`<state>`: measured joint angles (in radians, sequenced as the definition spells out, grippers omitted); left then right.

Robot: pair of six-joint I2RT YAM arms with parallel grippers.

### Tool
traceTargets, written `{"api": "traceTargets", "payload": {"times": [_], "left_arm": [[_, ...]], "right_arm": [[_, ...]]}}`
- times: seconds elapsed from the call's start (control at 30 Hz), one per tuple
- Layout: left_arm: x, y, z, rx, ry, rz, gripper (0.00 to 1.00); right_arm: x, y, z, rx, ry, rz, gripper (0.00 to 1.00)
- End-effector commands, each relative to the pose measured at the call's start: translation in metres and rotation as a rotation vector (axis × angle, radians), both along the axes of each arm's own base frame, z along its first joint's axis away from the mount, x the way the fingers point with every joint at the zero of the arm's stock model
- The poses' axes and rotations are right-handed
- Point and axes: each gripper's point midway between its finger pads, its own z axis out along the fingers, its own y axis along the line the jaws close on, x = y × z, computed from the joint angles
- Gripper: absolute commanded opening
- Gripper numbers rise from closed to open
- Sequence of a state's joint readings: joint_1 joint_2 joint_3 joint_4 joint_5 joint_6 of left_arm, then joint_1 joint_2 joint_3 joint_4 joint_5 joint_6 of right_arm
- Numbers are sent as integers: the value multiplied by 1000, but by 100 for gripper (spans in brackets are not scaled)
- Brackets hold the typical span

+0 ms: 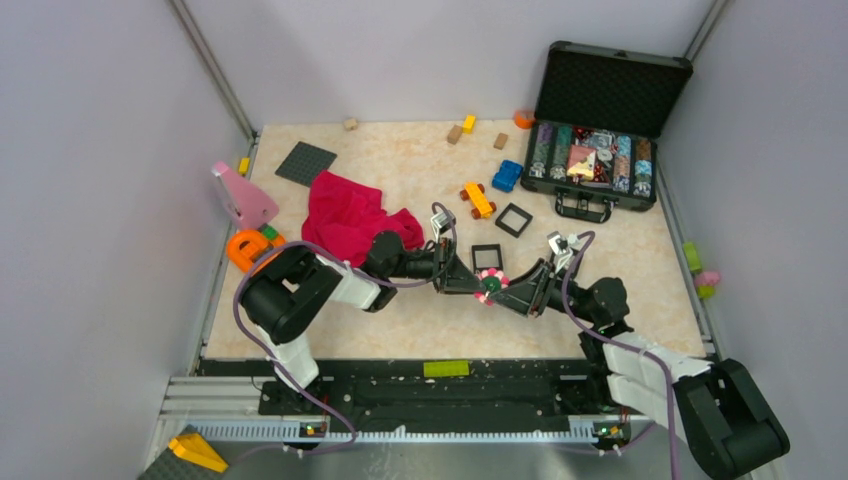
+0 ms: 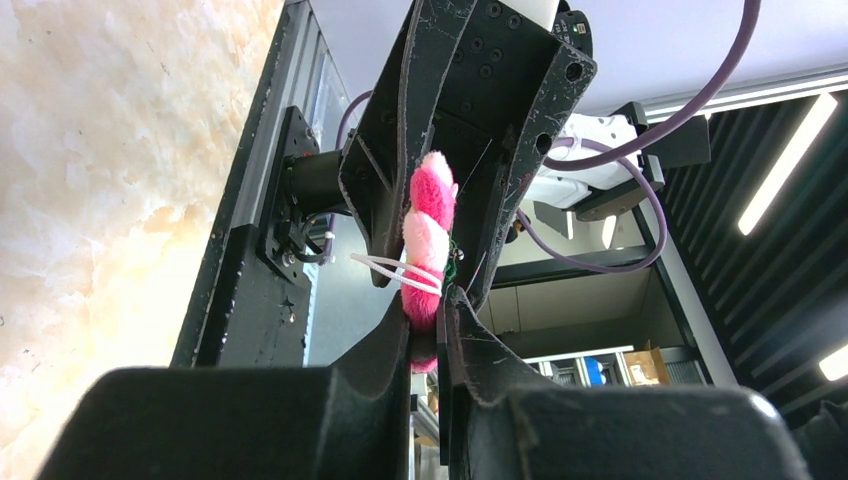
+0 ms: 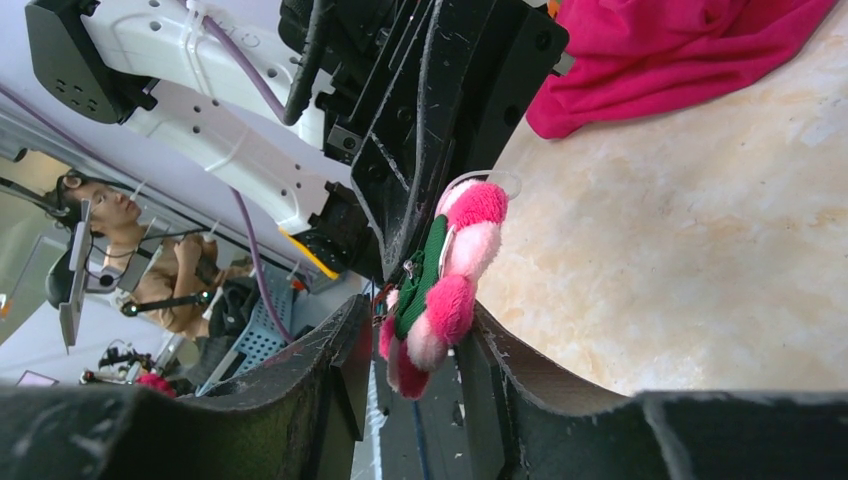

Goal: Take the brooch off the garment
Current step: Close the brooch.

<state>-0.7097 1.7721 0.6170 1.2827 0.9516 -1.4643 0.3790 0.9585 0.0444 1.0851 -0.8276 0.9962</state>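
At the centre of the frame the left gripper (image 1: 476, 283) pinches the brooch (image 1: 490, 286) and the right gripper (image 1: 506, 291) straddles it, its grip unclear, so if either lets go too early the brooch may fall.

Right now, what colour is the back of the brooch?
Green backing on the brooch, behind pink and white petals; clearest in the right wrist view.

One brooch (image 1: 490, 285), one garment (image 1: 350, 220), two toy cars (image 1: 507, 176), two square frames (image 1: 513, 219).
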Motion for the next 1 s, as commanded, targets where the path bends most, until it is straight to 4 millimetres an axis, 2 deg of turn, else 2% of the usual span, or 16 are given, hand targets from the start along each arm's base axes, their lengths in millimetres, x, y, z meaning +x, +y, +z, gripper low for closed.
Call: {"api": "traceTargets", "payload": {"times": [0.0, 0.97], "left_arm": [[-4, -2, 14, -53, -70, -19, 0], [-12, -6, 10, 9, -156, -29, 0]], "right_arm": [[2, 3, 16, 24, -72, 6, 37], [6, 3, 10, 17, -27, -12, 34]]}}
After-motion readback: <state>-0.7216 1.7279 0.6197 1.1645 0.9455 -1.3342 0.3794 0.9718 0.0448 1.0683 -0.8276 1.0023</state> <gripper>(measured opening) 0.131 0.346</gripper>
